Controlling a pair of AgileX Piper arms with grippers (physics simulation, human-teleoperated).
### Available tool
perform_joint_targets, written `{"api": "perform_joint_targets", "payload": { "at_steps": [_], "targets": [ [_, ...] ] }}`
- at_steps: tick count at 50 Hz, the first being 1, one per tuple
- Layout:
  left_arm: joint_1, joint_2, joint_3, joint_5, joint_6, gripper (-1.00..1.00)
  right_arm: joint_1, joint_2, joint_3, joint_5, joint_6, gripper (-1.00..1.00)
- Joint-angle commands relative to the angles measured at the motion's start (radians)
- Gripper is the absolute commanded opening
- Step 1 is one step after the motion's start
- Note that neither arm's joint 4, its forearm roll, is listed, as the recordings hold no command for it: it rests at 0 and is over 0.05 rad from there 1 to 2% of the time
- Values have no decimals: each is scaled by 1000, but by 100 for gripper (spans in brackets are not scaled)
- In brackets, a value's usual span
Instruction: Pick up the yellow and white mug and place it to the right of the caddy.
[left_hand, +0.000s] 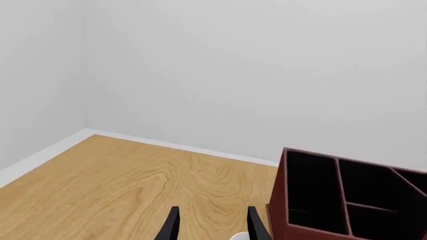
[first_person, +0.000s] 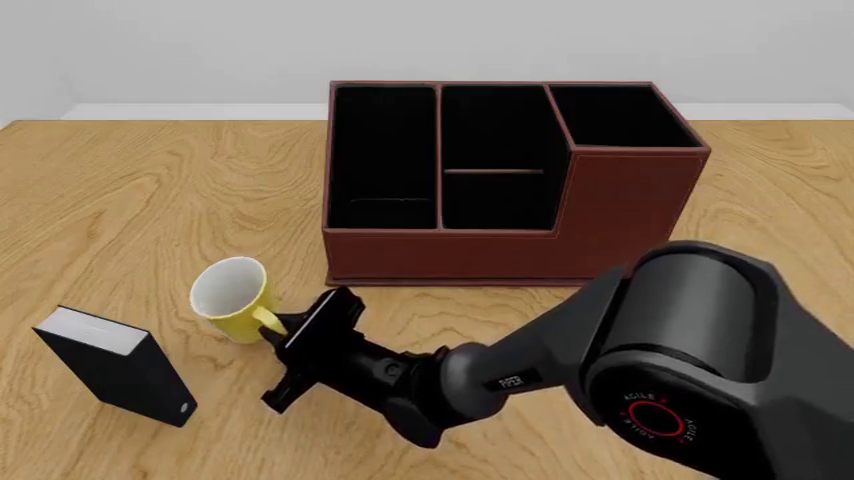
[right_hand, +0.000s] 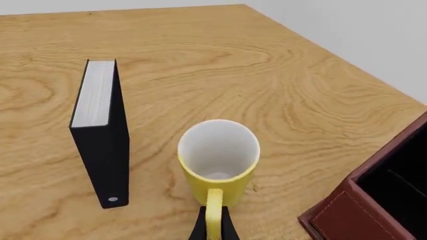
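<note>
We have the right jaws (first_person: 296, 345) closed tight on the loop handle (right_hand: 213, 212) of the yellow and white mug (first_person: 234, 300), with the thin black fingers (right_hand: 199, 230) pinching the handle from both sides in the right wrist view. The mug sits just ahead of these jaws, its white mouth tipped up and toward the camera in the front view; we cannot tell whether its base is flat on the desk (first_person: 134, 200) or just off it.

As we judge it, the step in hand is the lift. A handle pinch leaves the body free to swing, so we should rise slowly and straight before any sideways travel, and watch for the mug rotating in the grip.

The caddy (first_person: 514, 175) stands beyond the jaws and to their right, and the goal spot lies past its taller end section. We need to carry the mug either high over the caddy or along its near wall, keeping clear of the rim. The black book-like block (first_person: 114, 365) stands upright close beside the mug on the side away from the caddy, so we avoid drifting that way while lifting.

The left jaws (left_hand: 211, 225) stand parted and hold nothing, with the caddy well away from them across the desk
</note>
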Motion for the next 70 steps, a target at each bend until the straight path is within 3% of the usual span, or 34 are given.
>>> {"api": "perform_joint_targets", "payload": {
  "at_steps": [1, 42, 45, 70],
  "targets": [
    [-4, 0, -7, 4, -2, 100, -7, -7, 7, 0, -2, -100],
    [-8, 0, -31, 16, 0, 100, 17, -204, 166, -45, -63, -100],
    [-9, 0, -35, 19, -1, 100, 0, -230, 203, -85, -71, -100],
    [-23, 0, -52, 23, 5, 100, 7, -433, 315, -70, -99, -100]
  ]
}}
